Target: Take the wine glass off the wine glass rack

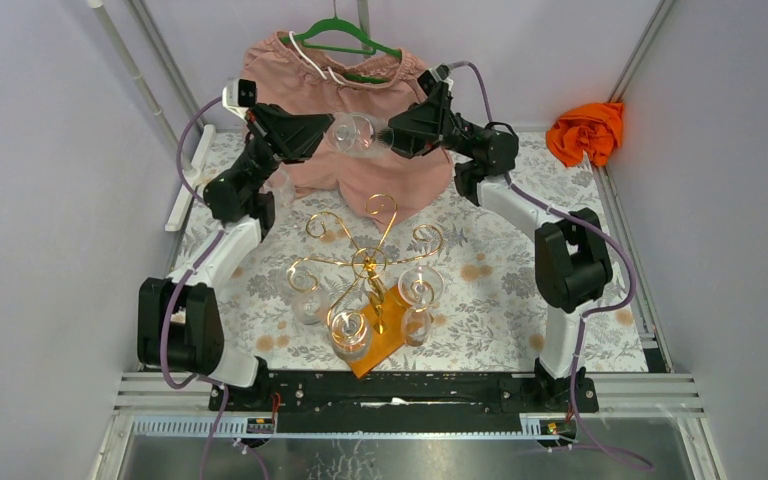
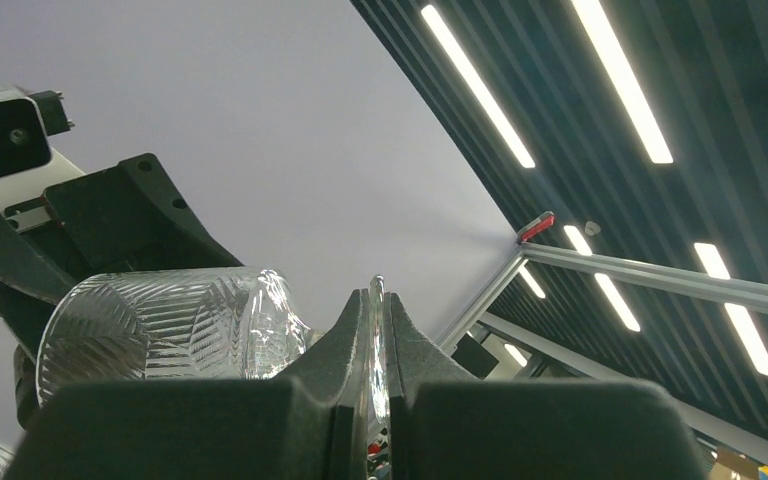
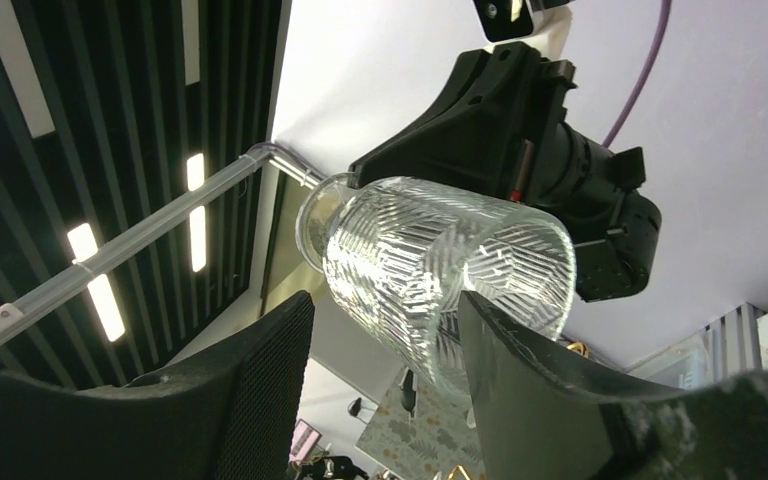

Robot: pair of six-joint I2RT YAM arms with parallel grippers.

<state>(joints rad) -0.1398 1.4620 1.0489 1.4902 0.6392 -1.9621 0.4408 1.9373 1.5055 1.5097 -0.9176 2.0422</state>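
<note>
**Glass aloft between both arms, off the gold rack**

From the overhead camera I see the wine glass [image 1: 355, 133] lying on its side in the air over the far half of the desk [image 1: 520, 290]. It is in front of pink shorts [image 1: 305, 75] on a green hanger [image 1: 345, 35]. It hangs well apart from the wine glass rack [image 1: 370, 262], which stands nearer the arm bases on its orange-brown wooden base [image 1: 388, 340], with other glasses [image 1: 422, 285] on its scroll arms.

My left jaws are clenched on the thin foot [image 2: 377, 330] of the glass, seen edge-on between the pads in the left wrist view. My right jaws straddle one wall of the ribbed bowl [image 3: 440, 260]. They are spread, with a sliver of gap on one side, and I cannot tell whether the other pad touches.

An orange cloth [image 1: 585, 130] lies at the far right corner.
</note>
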